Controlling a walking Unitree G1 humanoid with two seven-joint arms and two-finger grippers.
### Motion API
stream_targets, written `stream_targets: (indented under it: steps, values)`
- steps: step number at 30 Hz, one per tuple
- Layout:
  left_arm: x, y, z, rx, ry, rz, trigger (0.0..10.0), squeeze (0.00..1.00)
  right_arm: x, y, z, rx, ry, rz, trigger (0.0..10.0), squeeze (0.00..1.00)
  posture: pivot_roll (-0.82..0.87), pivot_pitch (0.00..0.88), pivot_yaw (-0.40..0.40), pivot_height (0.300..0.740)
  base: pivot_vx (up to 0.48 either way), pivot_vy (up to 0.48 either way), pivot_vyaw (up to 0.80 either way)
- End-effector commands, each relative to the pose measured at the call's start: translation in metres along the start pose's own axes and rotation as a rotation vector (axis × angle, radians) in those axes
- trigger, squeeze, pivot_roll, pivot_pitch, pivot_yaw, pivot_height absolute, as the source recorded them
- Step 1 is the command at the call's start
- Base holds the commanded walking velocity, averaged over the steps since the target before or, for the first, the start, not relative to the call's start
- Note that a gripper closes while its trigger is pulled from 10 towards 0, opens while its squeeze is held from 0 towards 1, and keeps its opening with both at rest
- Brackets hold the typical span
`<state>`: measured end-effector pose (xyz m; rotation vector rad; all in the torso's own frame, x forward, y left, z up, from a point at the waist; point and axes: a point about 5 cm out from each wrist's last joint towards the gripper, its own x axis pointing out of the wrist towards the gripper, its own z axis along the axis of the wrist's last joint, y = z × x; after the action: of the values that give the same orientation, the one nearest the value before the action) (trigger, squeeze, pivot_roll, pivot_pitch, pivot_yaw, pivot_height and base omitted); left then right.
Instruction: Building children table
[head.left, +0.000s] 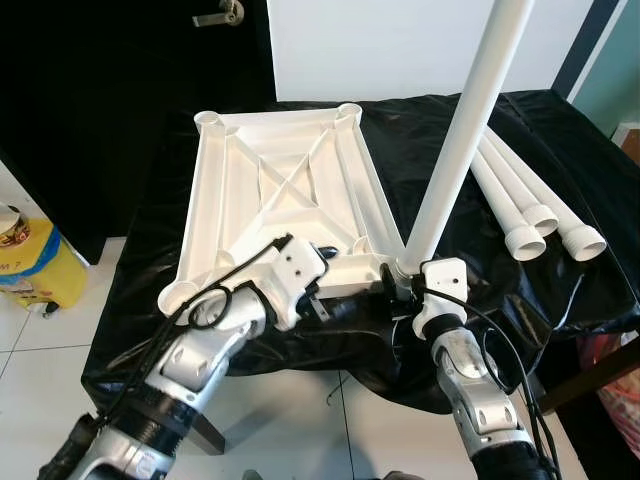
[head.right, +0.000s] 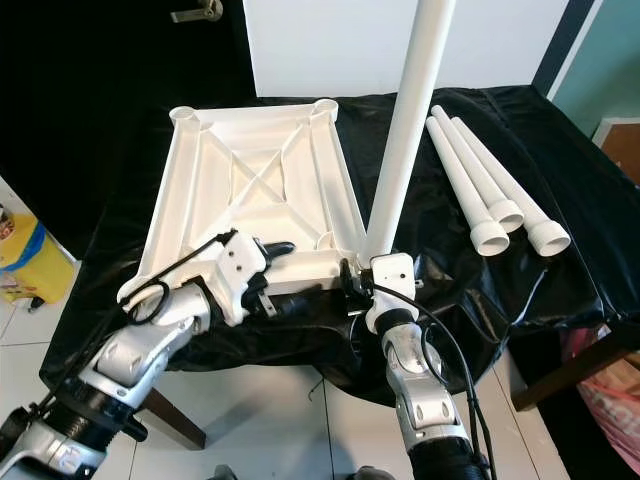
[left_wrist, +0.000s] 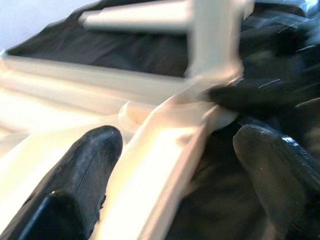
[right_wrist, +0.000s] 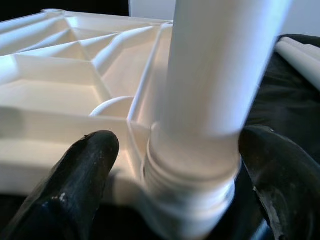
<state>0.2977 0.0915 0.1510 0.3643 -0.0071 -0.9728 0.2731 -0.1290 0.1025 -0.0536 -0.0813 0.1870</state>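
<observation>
While at tabletop (head.left: 290, 190) edge, leg (head.left: 460, 140) upright.

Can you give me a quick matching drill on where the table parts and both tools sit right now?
Things:
1. upright white plastic leg
2. three loose white plastic legs
3. left tool
4. upside-down white plastic tabletop

Places:
A. lying side by side on the black cloth, on the robot's right
B. at the tabletop's near edge
C. standing in the near right corner socket, right tool around its base
D. flat on the cloth, ribs up

Pairs: 1-C, 2-A, 3-B, 4-D
</observation>
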Motion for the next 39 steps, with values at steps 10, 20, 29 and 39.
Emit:
stream_targets:
  steps: [10, 20, 29, 39]
  values:
    - [-0.002, 0.038, -0.014, 0.036, 0.128, 0.208, 10.0, 0.0, -0.024, 0.006, -0.005, -0.007, 0.012, 0.166, 10.0, 0.0, -0.05, 0.051, -0.008, 0.74, 0.0, 0.0, 0.0]
    - [0.004, 0.056, -0.018, 0.067, 0.202, 0.235, 10.0, 0.0, -0.041, 0.002, -0.003, 0.004, -0.001, 0.285, 10.0, 0.0, -0.07, 0.057, 0.0, 0.74, 0.0, 0.0, 0.0]
    - [0.016, 0.062, -0.015, 0.072, 0.238, 0.23, 10.0, 0.0, -0.046, -0.002, -0.006, 0.013, 0.029, 0.364, 10.0, 0.0, -0.08, 0.054, 0.015, 0.74, 0.0, 0.0, 0.0]
    - [0.036, 0.055, -0.025, 0.007, 0.347, 0.142, 10.0, 0.0, -0.052, -0.004, -0.007, 0.012, 0.043, 0.414, 10.0, 0.0, -0.1, 0.062, 0.023, 0.74, 0.0, 0.0, 0.0]
